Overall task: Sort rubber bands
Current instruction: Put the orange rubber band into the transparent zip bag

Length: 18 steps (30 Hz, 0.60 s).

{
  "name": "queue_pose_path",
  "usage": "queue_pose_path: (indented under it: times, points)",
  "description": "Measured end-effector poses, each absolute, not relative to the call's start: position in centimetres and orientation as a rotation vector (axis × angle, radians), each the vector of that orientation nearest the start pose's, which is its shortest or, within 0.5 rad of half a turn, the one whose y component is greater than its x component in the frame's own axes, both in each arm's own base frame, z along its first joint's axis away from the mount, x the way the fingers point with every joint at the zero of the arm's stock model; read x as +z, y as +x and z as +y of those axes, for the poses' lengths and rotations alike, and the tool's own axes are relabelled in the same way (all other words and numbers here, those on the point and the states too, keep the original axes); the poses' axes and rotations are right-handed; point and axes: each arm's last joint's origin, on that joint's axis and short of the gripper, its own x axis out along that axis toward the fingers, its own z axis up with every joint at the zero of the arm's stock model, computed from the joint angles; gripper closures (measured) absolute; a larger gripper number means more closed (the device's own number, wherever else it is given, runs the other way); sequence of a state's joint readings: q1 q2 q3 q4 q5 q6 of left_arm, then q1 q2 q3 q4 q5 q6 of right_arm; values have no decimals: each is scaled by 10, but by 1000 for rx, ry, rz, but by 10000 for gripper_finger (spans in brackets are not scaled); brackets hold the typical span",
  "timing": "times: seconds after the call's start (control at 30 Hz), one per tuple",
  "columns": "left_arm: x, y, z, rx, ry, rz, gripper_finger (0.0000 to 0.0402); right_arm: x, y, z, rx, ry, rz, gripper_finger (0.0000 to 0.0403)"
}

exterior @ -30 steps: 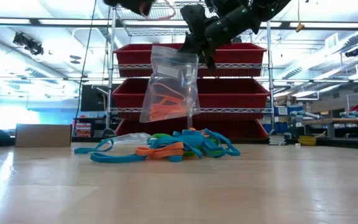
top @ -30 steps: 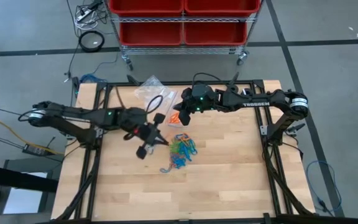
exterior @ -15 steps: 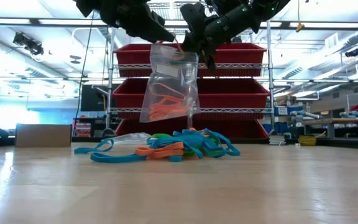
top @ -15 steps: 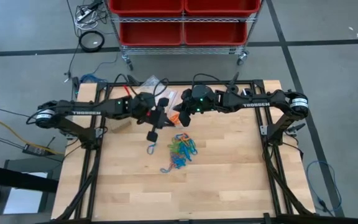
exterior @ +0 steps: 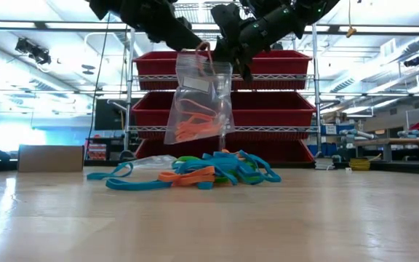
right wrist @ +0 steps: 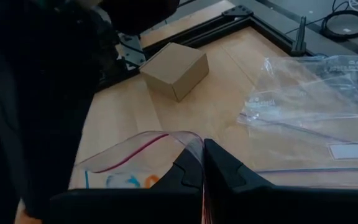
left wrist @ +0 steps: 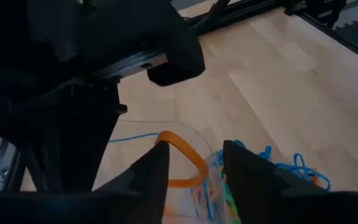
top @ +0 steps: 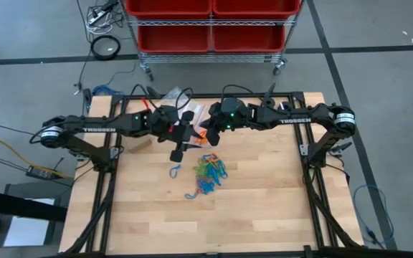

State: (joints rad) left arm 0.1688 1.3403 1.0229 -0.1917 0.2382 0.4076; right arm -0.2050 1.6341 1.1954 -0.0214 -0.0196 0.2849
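Near: bare wooden surface [exterior: 209, 218], then loose pile of rubber bands [exterior: 195, 173].

Middle: clear bag [exterior: 198, 98] holding orange bands, hung above pile, rim pinched in clenched right tool [exterior: 228, 52].

Left tool [left wrist: 191, 168] over bag mouth, fingers parted, orange band [left wrist: 182, 158] between them, seemingly unclamped.

Risk: band catches rim, falls outside bag. Rim may slip from right tool; contents spill.

Far: red bins [exterior: 224, 65].

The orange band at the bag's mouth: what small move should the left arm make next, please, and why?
Probably lift the left gripper straight up and away. Its fingers stand apart with the orange band between them over the clear bag, which the right gripper pinches at the rim; loose bands still wait on the table.
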Motion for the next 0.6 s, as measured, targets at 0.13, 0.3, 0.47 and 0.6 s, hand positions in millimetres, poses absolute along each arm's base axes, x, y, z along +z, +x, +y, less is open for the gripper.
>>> queue_pose_path:
  times: [0.13,0.3,0.47,0.6]
  points:
    - [294,290,44,-120,307,499,224,274,363,-75,-247,330,432,403]
    - [297,284,45,-69,337,550,224,274,363,-75,-246,326,434,403]
    - [307,278,41,-86,337,610,225,273,362,-75,-248,327,444,403]
    - [320,270,28,-141,351,621,225,271,360,-80,-267,341,463,403]
